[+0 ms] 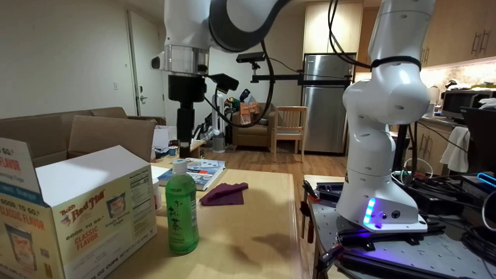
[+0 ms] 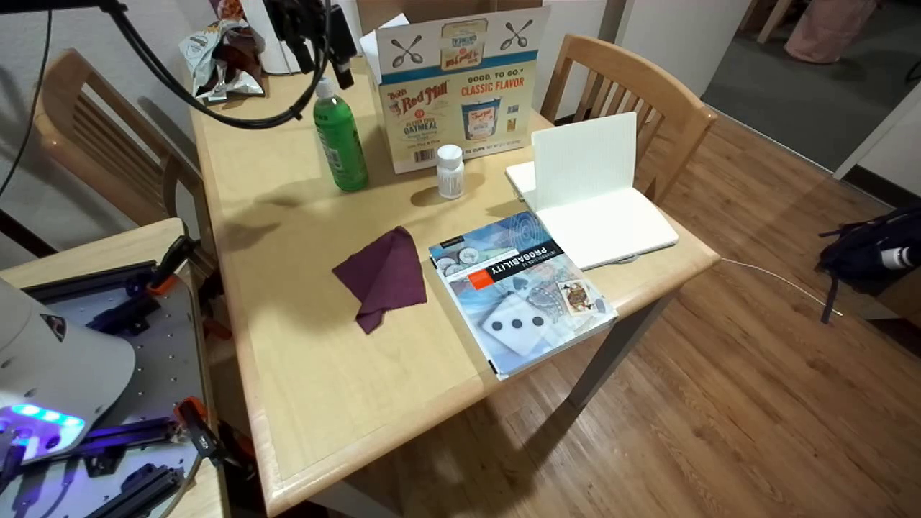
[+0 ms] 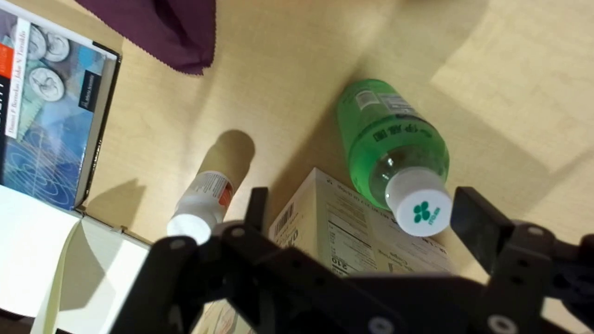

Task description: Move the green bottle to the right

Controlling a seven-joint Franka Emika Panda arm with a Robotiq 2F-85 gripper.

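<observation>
The green bottle stands upright on the table, with a white cap. It shows in both exterior views and in the wrist view. My gripper is open and empty. In the wrist view the bottle's cap lies between the two fingers, closer to the right-hand finger. In an exterior view the fingers hang just above the cap, pointing down. In an exterior view the gripper partly overlaps the bottle's top, so contact there cannot be told.
A cardboard oatmeal box with open flaps stands close beside the bottle. A small white pill bottle stands near the box. A purple cloth, a probability book and an open notebook lie on the table.
</observation>
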